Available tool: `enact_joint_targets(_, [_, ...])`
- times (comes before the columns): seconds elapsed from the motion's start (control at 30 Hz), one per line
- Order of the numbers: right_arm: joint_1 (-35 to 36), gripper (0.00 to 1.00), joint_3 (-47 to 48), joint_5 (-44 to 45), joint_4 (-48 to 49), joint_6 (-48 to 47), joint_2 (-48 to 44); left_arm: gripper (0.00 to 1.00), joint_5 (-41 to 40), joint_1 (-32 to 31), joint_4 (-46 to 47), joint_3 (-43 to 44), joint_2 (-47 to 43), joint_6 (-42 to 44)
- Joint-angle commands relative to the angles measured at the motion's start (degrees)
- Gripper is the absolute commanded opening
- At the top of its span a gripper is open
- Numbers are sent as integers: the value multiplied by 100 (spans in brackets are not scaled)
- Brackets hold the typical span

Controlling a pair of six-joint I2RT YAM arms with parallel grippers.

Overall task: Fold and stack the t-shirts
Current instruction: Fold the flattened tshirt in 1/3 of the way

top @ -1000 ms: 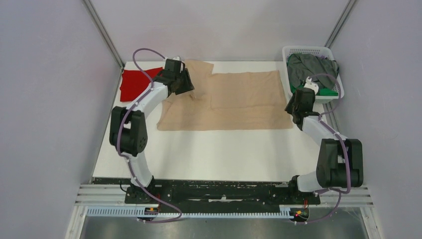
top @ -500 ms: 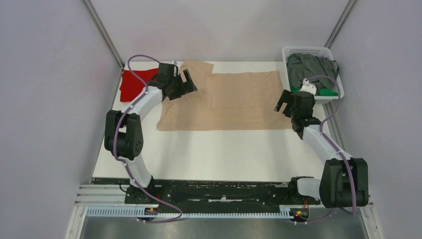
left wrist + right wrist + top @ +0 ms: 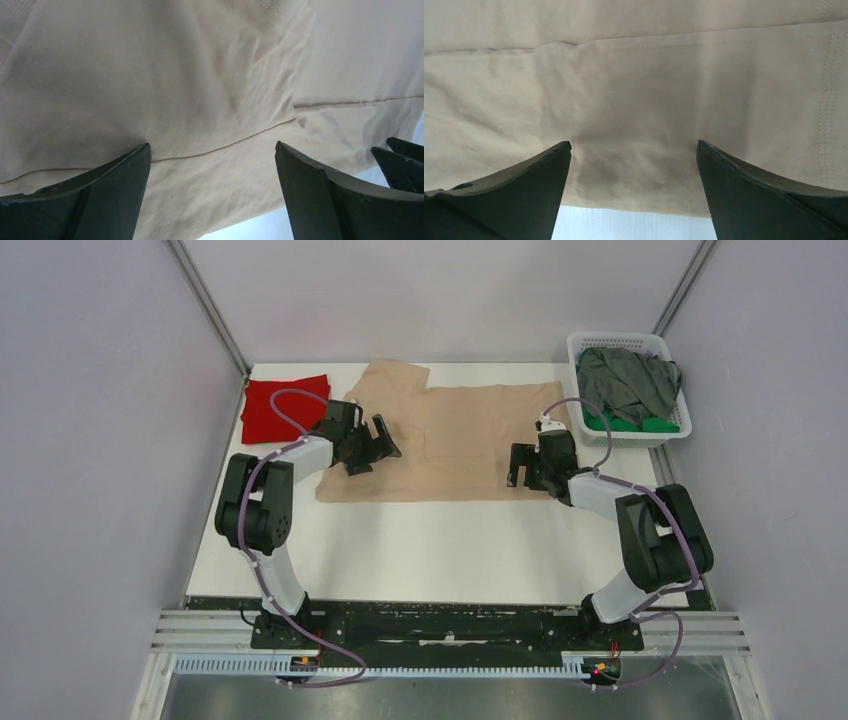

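Note:
The beige t-shirt [image 3: 455,435] lies spread flat across the back half of the table, one sleeve pointing to the far left. A folded red t-shirt [image 3: 280,405] rests at the far left. My left gripper [image 3: 377,450] hovers open over the beige shirt's left part. In the left wrist view, that gripper [image 3: 211,146] has mostly beige shirt [image 3: 200,75] under its gap. My right gripper [image 3: 520,468] stands open over the shirt's near right part. In the right wrist view, the gap of this gripper [image 3: 633,143] shows the beige shirt's [image 3: 634,90] near hem.
A white basket [image 3: 620,338] at the back right holds a dark grey t-shirt [image 3: 625,380] on a green one [image 3: 655,425]. Bare white table [image 3: 430,540] runs from the shirt's near hem to the arm bases. Grey walls close in both sides.
Both grippers have opened and let go of the beige shirt. The left arm drew back from the sleeve toward the near hem. The right arm swung in from the shirt's right edge.

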Motion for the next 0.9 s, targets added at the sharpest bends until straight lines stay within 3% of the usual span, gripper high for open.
enact_joint_targets(0.0, [45,98,-373,51,118,326,-80,100,103,-8,162,-521,-24,-198])
enact_joint_targets(0.13, [110,98,-1179,49,-2,434,-720,100,-36,-19,93,-1230,-518,-213])
enact_joint_targets(0.47, [589,98,-2291,1,-1690,538,-2320,100,-264,-226,-345,-3630,-2630,-806])
enact_joint_targets(0.63, [1087,98,-2813,-21,-2532,1104,-3191,100,-597,-304,-930,-4084,-3765,-939])
enact_joint_targets(0.87, [1903,98,-2888,-26,-3583,1742,-3866,100,-834,-332,-1292,-4286,-4467,-1025])
